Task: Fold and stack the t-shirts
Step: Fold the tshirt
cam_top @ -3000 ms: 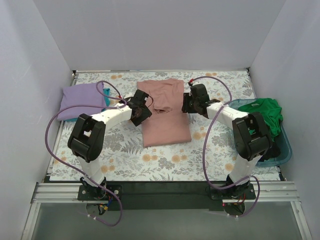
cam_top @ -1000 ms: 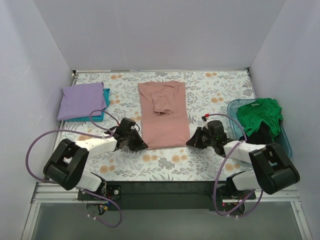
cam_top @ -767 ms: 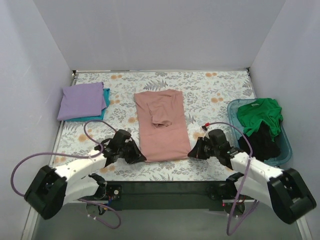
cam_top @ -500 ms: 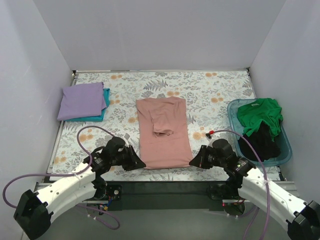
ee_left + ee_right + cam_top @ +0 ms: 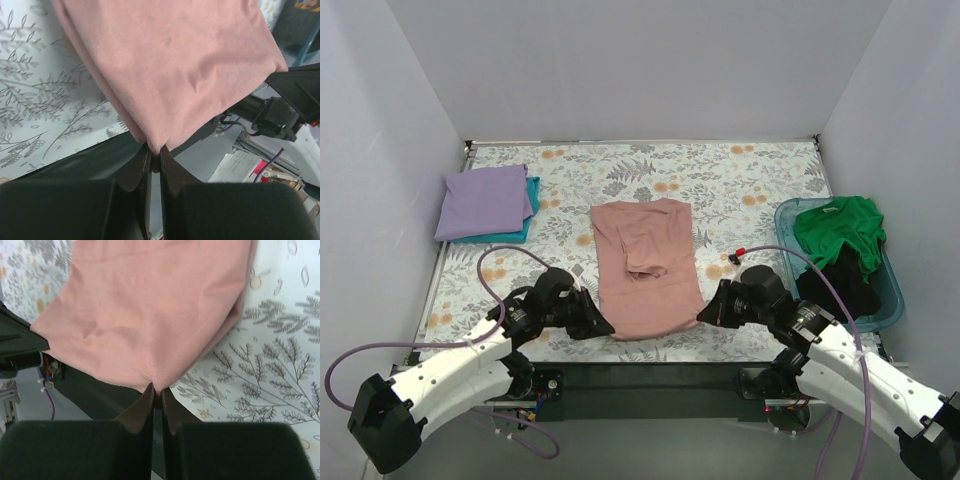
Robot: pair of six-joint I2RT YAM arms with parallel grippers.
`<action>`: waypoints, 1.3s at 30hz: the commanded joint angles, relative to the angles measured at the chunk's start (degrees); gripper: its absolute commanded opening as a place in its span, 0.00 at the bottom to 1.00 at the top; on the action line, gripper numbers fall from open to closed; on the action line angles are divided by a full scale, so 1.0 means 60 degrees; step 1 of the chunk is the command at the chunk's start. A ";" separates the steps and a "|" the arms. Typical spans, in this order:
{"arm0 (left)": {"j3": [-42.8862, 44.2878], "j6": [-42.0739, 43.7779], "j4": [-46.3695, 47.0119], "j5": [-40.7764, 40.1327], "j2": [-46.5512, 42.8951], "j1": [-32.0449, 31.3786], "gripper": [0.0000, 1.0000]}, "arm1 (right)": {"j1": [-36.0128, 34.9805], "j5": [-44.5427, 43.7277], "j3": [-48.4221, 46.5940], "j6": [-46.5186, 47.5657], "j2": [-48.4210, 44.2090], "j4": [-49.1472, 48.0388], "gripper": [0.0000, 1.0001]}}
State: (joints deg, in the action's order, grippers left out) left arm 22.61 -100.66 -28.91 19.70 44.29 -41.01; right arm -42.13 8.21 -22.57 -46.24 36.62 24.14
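**Pink shirt dragged toward the near edge**

The dusty pink t-shirt [image 5: 645,265] has slid from the far middle of the table [image 5: 750,180] toward the near side, its near hem now just short of the black front strip [image 5: 650,358]. The left gripper [image 5: 601,327] and right gripper [image 5: 704,316], earlier beside the shirt's middle, have come to its near corners and pinch them. Both arms have risen a little.

I see white arm shells [image 5: 450,368] with black joints, a black left gripper [image 5: 604,328] and right gripper [image 5: 704,316], purple cables [image 5: 483,275].
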 commanded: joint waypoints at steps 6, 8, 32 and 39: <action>0.2747 0.0224 -0.0676 -0.1834 0.1363 -0.0005 0.00 | -0.0024 -0.1954 -0.2696 0.1129 0.1118 0.0005 0.01; 0.3390 0.0137 -0.0895 -0.2360 0.1829 0.0024 0.00 | 0.0034 -0.2436 -0.3484 0.1581 0.1541 0.0019 0.01; 0.6939 0.0912 -0.0325 -0.3431 0.5667 0.2879 0.00 | 0.3475 0.0301 -0.8191 0.3898 0.7518 -0.1636 0.01; 0.7699 0.1118 -0.0017 -0.2903 0.7292 0.3437 0.00 | 0.3959 0.0814 -0.8790 0.3737 0.9039 -0.1972 0.01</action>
State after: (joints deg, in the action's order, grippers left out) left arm 66.39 -95.72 -28.93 2.50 84.77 -22.35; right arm -20.12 12.16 -71.13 -24.58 88.07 15.68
